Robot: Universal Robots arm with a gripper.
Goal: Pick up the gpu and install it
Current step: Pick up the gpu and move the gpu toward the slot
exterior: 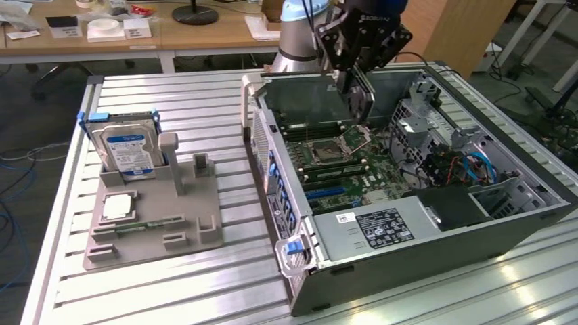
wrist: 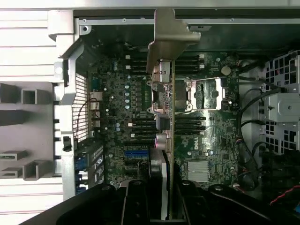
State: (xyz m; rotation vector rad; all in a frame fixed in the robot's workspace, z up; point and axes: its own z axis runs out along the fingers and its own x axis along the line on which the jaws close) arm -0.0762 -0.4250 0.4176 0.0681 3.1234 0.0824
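My gripper (exterior: pixel 355 73) hangs over the open computer case (exterior: pixel 298 203) and is shut on the gpu (exterior: pixel 359 101), a thin dark card held on edge. The card's lower edge is well above the motherboard (exterior: pixel 348 169). In the wrist view the gpu (wrist: pixel 165 108) runs edge-on across the board, its silver bracket (wrist: pixel 169 35) at the far end. The black fingers (wrist: pixel 135 201) clamp it from both sides, with my gripper (wrist: pixel 161 192) centred on the card. Blue slots (wrist: pixel 136 153) lie beside the card.
A grey fixture (exterior: pixel 185 217) on the slatted table at the exterior view's left holds a hard drive (exterior: pixel 129 152) upright, a flat square chip (exterior: pixel 119 206) and a memory stick (exterior: pixel 135 227). Inside the case are a power supply (exterior: pixel 380 227), drive cages (exterior: pixel 424 115) and cables (exterior: pixel 470 166).
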